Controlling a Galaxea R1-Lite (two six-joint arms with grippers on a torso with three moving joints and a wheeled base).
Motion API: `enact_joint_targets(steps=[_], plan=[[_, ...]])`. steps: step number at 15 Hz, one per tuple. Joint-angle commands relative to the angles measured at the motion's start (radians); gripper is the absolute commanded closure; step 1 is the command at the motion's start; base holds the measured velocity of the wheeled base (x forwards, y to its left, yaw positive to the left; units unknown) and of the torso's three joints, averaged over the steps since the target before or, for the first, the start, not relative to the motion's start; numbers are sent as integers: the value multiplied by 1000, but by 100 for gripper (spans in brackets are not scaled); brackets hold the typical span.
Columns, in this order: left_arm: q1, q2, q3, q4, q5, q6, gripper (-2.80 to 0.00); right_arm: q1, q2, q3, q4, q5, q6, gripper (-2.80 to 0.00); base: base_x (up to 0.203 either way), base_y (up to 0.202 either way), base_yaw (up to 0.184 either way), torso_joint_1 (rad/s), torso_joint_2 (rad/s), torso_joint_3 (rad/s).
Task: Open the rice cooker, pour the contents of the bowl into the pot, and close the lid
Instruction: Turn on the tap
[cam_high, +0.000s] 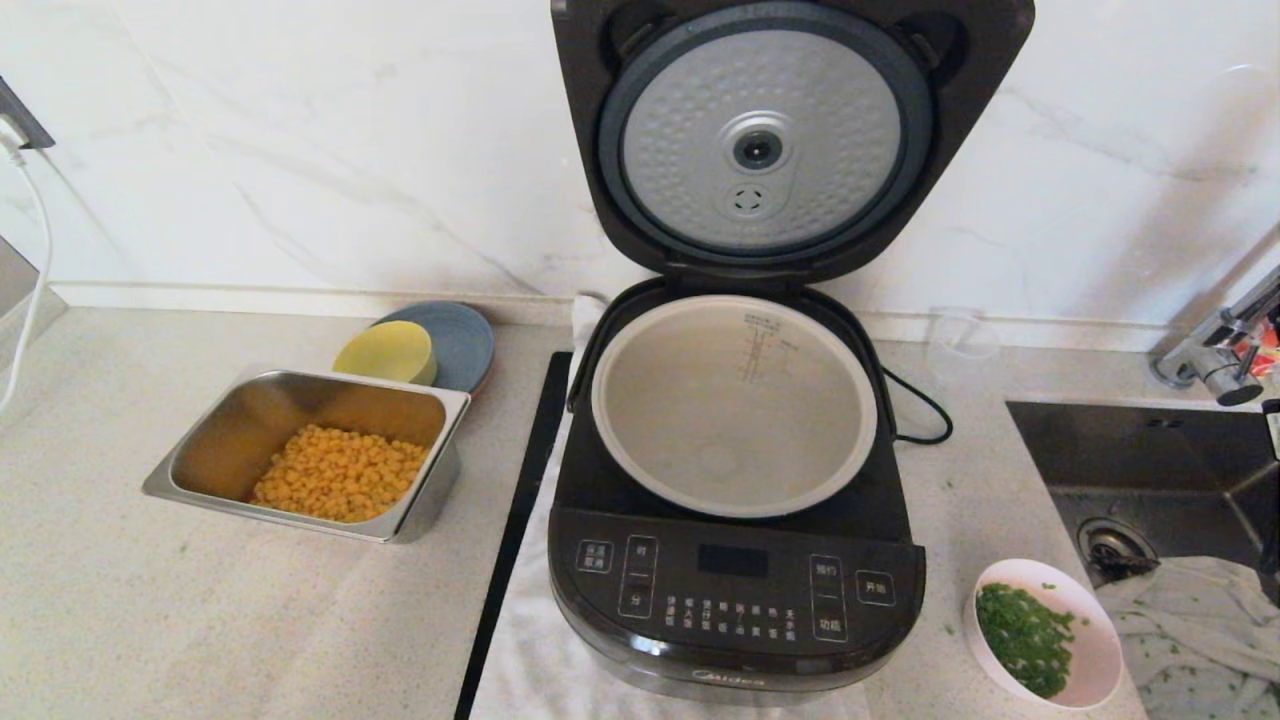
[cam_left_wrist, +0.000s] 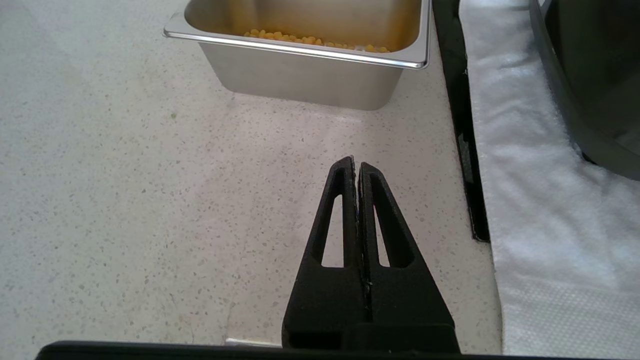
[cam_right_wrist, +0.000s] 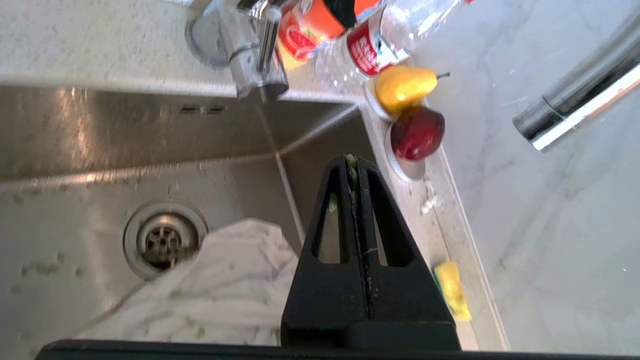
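Black and pressed tight together, the fingers of the right gripper (cam_right_wrist: 356, 162) held nothing, though a few green flecks clung to their tips. It hung over the steel sink (cam_right_wrist: 75, 165) at the far right, pointing toward the sink's far corner, with the drain (cam_right_wrist: 164, 240) and a crumpled white cloth (cam_right_wrist: 210, 295) below it. The left gripper (cam_left_wrist: 356, 165) was parked low over the speckled table (cam_left_wrist: 125, 200), fingers likewise closed and empty, just near of the steel tray (cam_left_wrist: 300, 80) of corn kernels (cam_left_wrist: 310, 41).

In the head view neither arm showed. The rice cooker (cam_high: 735, 600) stood in the middle on a white towel (cam_high: 530, 640), its lid (cam_high: 760, 140) swung fully up against the marble wall, the dimpled silver disc facing forward. The pot (cam_high: 735, 405) sat open and bare inside, measuring lines printed on its far inner wall. The bowl (cam_high: 1045, 635) rested on the table to the cooker's near right, apart from it and beside the sink, with the contents (cam_high: 1025, 635), chopped green bits, still inside. A yellow bowl (cam_high: 385, 352) and a blue-grey plate (cam_high: 460, 340) lay beyond the tray on the left.

White Chinese labels covered the cooker's control panel, and "Midea" ran along its near edge. By the tap (cam_right_wrist: 245, 55) stood a clear bottle with a red label (cam_right_wrist: 380, 40), its lettering unreadable, beside a yellow pear (cam_right_wrist: 402, 87) and a red apple (cam_right_wrist: 417, 134).
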Motion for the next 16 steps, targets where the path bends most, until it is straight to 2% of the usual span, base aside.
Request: enact_joint_targets(steps=[1,6,16], plan=[[0,-1,8,0,0,6,0,-1,72,-5,-47,-2,-3,0,0,0,0,0,0,0],[0,-1,8,0,-1,9,0,-1,181,-54,-164,-2,-3,0,0,0,0,0,0,0],[0,-1,8,0,-1,8,0,2,269,-179,-159,-7,5,0,0,0,0,0,0,0]])
